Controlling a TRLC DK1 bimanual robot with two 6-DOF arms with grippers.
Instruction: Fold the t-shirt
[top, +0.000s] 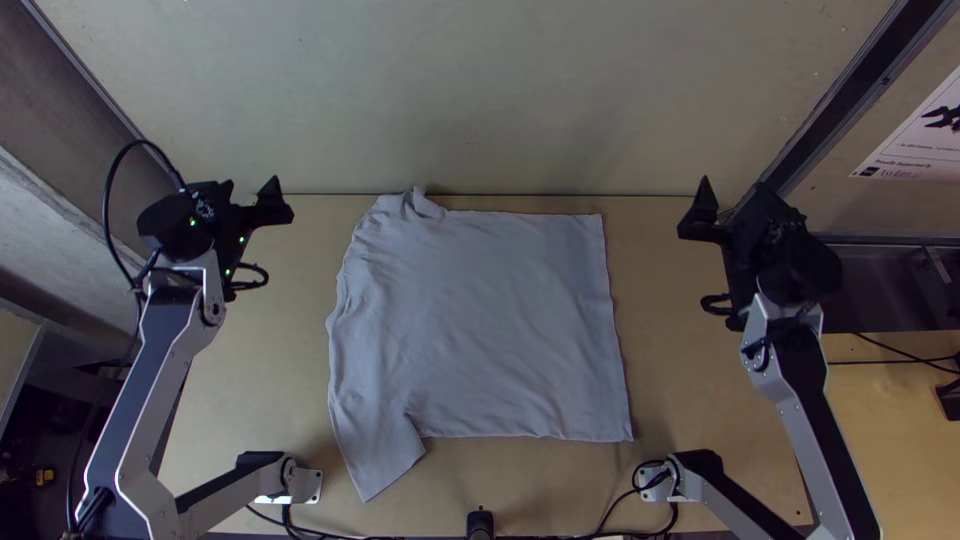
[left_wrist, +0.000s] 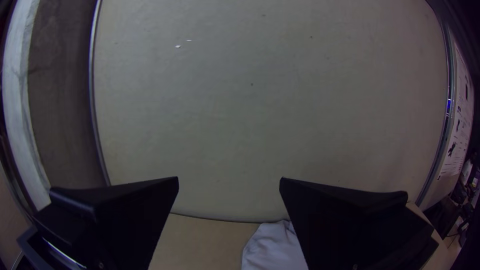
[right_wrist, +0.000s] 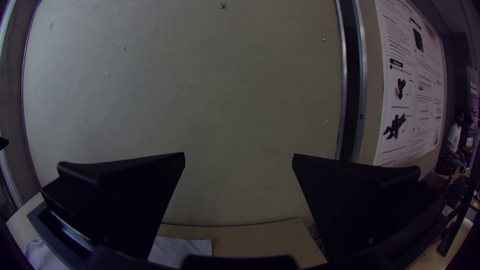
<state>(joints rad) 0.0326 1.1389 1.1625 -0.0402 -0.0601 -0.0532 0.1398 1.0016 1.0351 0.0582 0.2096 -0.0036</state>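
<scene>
**Shirt (top: 480, 320) lay spread between two wide grippers**

The left gripper's (top: 252, 190) fingers (left_wrist: 115, 215) stood wide apart, the gap between them bare; the gripper hung beside the shirt's far corner, on the left arm's side, apart from the cloth; the right gripper's (top: 733, 195) fingers (right_wrist: 355, 200) stood just as wide, with a bare gap too, well apart from the shirt on its other side.

Between them the shirt lay on the table (top: 270, 370), spread out in one broad piece; its body was mostly smooth, its side toward the left arm rippled with small creases; there the near sleeve (top: 378, 460) stuck out toward the table's near edge, and a small rumpled bump (top: 415, 203) rose at the far corner; the edge toward the right arm ran nearly straight.

Further out, the left arm (top: 165, 370) reached up along one side of the shirt, the right arm (top: 815, 400) along the other; past the shirt's far edge stood a pale panel (top: 500, 100); a dark beam (top: 850, 80) slanted beyond the shirt on the right arm's side, with a printed sheet (top: 915, 140) past it; nearer than the shirt, black cables (top: 605, 515) curved by the table's near edge.
</scene>
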